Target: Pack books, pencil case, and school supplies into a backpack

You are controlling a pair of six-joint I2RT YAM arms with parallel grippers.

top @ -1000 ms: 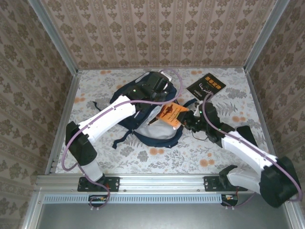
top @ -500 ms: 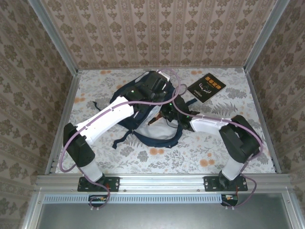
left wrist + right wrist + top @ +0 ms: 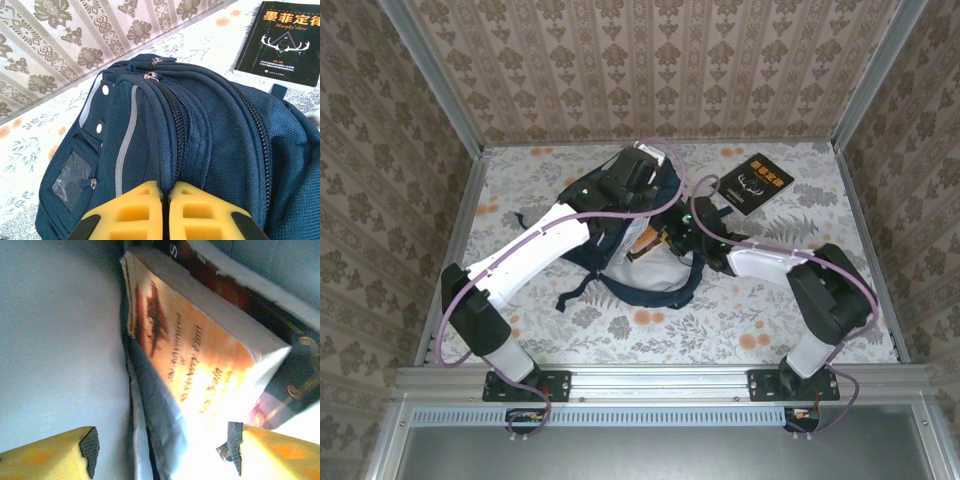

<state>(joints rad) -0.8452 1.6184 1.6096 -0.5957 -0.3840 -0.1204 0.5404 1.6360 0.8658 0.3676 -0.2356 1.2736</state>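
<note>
Backpack (image 3: 655,278) first: where is it lying? (Mia)

Middle of the flowered table (image 3: 770,320), between the two arms. It's navy with pale patches, zips running over its top, and its opening faces the right arm. (Jon)

What's inside? (Mia)

From the right wrist I can see the orange book (image 3: 200,355) in the opening. It's tilted, with one edge down against the pale lining. A dark reddish-brown book (image 3: 215,280) sits just behind it, touching it. (Jon)

And the black one? (Mia)

The black book (image 3: 753,183) with gold lettering is outside. It lies flat on the table, just beside the backpack's far right corner. (Jon)

How do the grippers stand? (Mia)

The right gripper (image 3: 162,450) is reaching into the backpack's opening. Its fingers are spread wide with nothing between them, and the orange book lies just past the tips, not gripped. The left gripper (image 3: 165,210) is at the top of the backpack. Its yellow fingers are pressed together, pinching a ridge of navy fabric that runs beside a zip. (Jon)
</note>
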